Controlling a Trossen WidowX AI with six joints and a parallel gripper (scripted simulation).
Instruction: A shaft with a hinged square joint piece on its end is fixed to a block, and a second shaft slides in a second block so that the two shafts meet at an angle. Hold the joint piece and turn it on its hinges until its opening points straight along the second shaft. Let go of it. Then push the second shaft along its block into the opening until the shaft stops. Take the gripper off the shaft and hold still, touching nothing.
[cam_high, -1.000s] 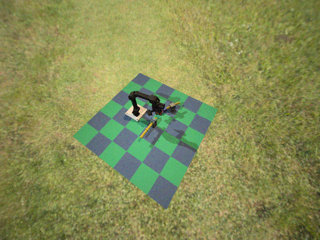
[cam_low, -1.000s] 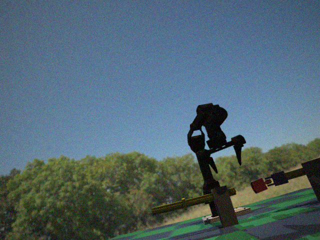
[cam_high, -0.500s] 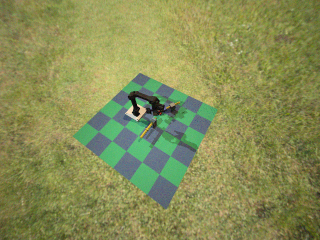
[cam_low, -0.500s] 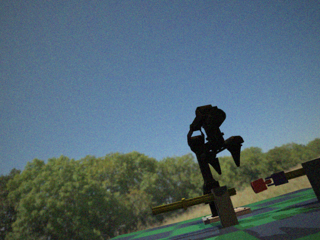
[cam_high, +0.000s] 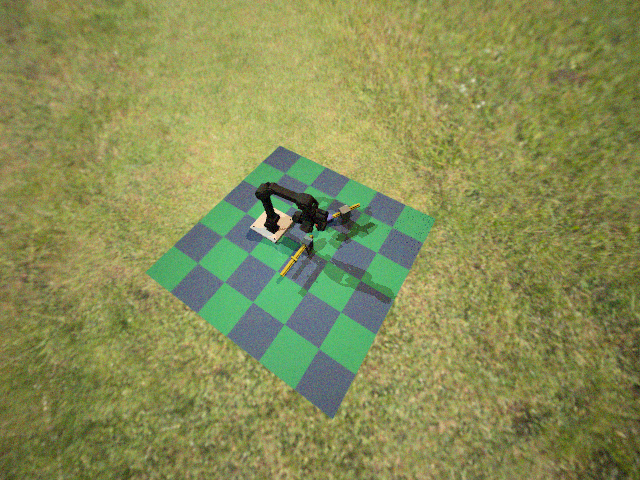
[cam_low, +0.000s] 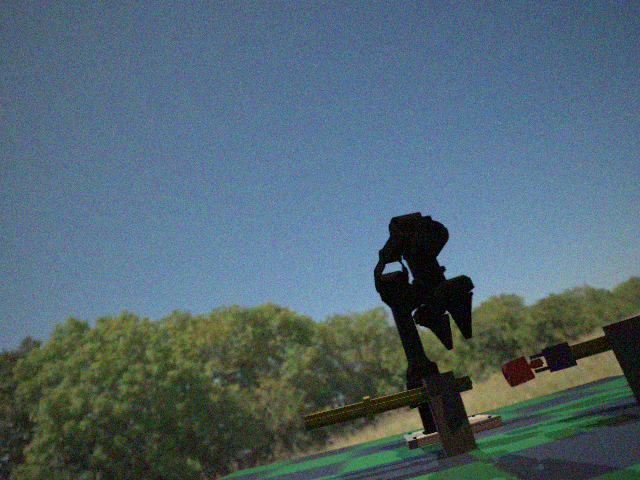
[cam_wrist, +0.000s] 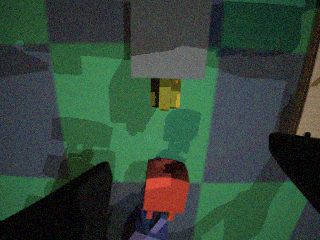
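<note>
The red square joint piece (cam_low: 518, 370) (cam_wrist: 166, 187) hangs on the blue-purple fork (cam_low: 559, 357) (cam_wrist: 150, 233) of the fixed yellow shaft (cam_high: 354, 206) (cam_low: 590, 347). Its dark end faces roughly towards the second shaft; exact alignment cannot be told. The second yellow shaft (cam_high: 293, 262) (cam_low: 395, 401) (cam_wrist: 169, 95) passes through its grey block (cam_low: 448, 413) (cam_wrist: 169, 65), its short end apart from the joint piece. My gripper (cam_low: 460, 342) (cam_wrist: 190, 156) is open and empty above the joint piece's level. In the wrist view its fingers stand wide to either side of the joint piece, touching nothing.
The fixed shaft's block (cam_high: 344, 209) (cam_low: 625, 351) stands beyond the fork. A small collar (cam_low: 367, 407) sticks up from the second shaft's long part. The arm's pale base plate (cam_high: 262, 227) (cam_low: 485, 423) (cam_wrist: 307, 105) lies on the green and grey checkered mat (cam_high: 222, 304).
</note>
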